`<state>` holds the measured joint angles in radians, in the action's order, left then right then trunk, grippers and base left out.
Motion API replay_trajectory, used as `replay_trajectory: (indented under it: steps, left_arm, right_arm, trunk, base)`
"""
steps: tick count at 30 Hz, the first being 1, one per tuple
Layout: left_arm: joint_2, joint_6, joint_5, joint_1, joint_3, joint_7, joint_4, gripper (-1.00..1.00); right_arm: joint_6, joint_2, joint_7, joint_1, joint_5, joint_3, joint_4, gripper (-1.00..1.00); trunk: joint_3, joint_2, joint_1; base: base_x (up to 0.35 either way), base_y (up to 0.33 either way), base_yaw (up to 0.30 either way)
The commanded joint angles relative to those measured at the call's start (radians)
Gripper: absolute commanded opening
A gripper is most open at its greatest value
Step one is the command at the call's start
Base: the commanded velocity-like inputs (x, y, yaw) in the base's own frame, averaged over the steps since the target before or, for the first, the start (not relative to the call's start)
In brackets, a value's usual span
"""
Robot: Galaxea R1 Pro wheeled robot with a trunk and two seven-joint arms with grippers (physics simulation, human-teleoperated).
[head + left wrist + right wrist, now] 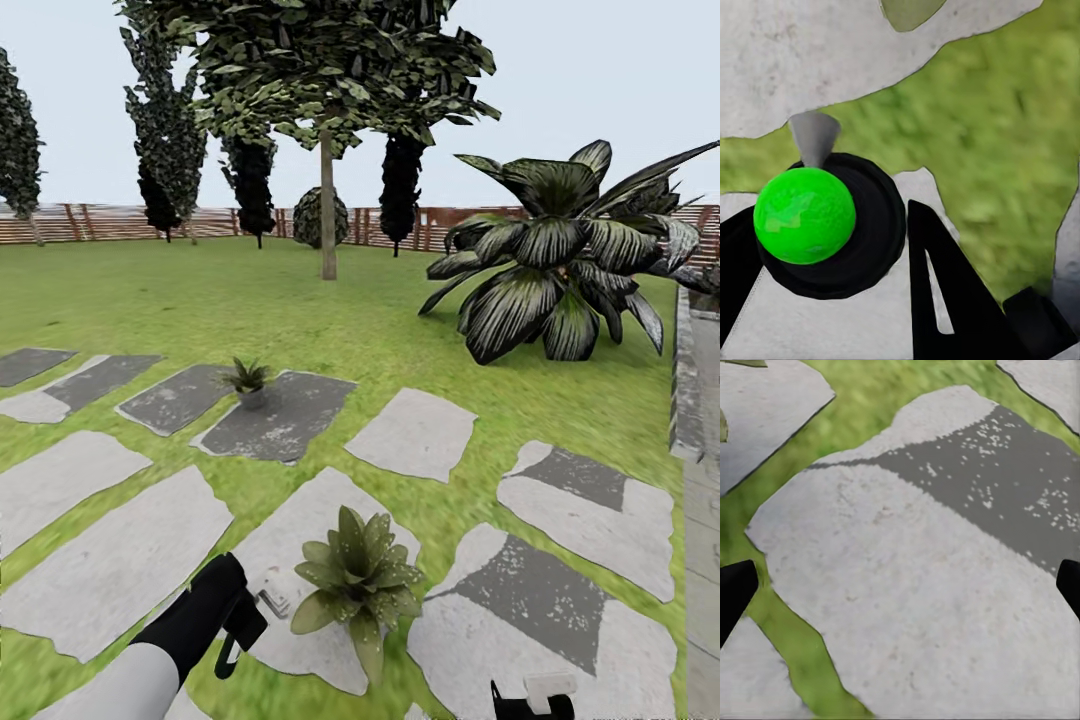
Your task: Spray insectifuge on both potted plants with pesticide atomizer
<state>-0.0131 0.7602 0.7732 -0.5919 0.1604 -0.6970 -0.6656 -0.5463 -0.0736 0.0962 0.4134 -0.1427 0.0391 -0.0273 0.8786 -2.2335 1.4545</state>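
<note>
The pesticide atomizer [806, 217] sits between my left gripper's black fingers [945, 285], seen end-on as a bright green round top in a black ring with a grey cone nozzle. In the head view my left gripper [240, 615] hangs low over a pale stepping stone, the atomizer's pale tip [272, 600] poking out toward the near potted plant [355, 580], a hand's width to its right. The far potted plant [247, 380] stands on a dark stone further ahead. My right gripper [533, 697] is at the bottom edge, open over a stone [900, 585], fingertips far apart.
Grey and pale stepping stones [110, 560] cross the green lawn. A big dark plant with striped leaves [560, 270] stands at the right, beside a stone kerb [685, 390]. A tree trunk [328, 200], a round bush [320, 217] and a brown slatted fence [100, 222] lie beyond.
</note>
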Motion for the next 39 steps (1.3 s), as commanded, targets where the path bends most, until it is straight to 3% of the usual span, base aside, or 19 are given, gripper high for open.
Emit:
replay_trajectory:
  steps: [1,11,16,27,39]
  left_arm:
    - [-0.001,-0.001,0.011,0.0,0.005,-0.01,-0.002,-1.0]
    - [-0.009,0.003,0.004,-0.016,0.006,-0.016,0.0,-1.0]
    - [-0.019,0.002,0.01,-0.059,0.004,-0.12,0.007,-1.0]
    - [-0.012,-0.001,0.015,-0.052,0.013,-0.124,0.0,-1.0]
    - [-0.008,0.002,0.03,-0.06,0.013,-0.128,0.009,-1.0]
  right_arm:
    - [-0.003,0.001,0.008,0.001,-0.011,0.004,0.0,1.0]
    - [-0.003,0.0,0.008,0.001,-0.011,0.005,0.0,1.0]
    - [-0.003,0.0,0.008,0.001,-0.011,0.005,0.0,1.0]
    - [-0.003,0.0,0.008,0.001,-0.011,0.005,0.001,1.0]
    - [-0.003,0.0,0.008,0.001,-0.011,0.005,0.001,1.0]
  trunk:
    - [0.001,0.0,0.0]
    - [0.001,0.0,0.0]
    - [0.001,0.0,0.0]
    - [0.001,0.0,0.0]
    - [0.001,0.0,0.0]
  base:
    - [0.0,0.299,-0.005]
    - [-0.027,0.109,-0.126]
    - [0.0,0.0,-0.07]
    - [-0.042,0.022,-0.162]
    - [-0.095,0.262,-0.263]
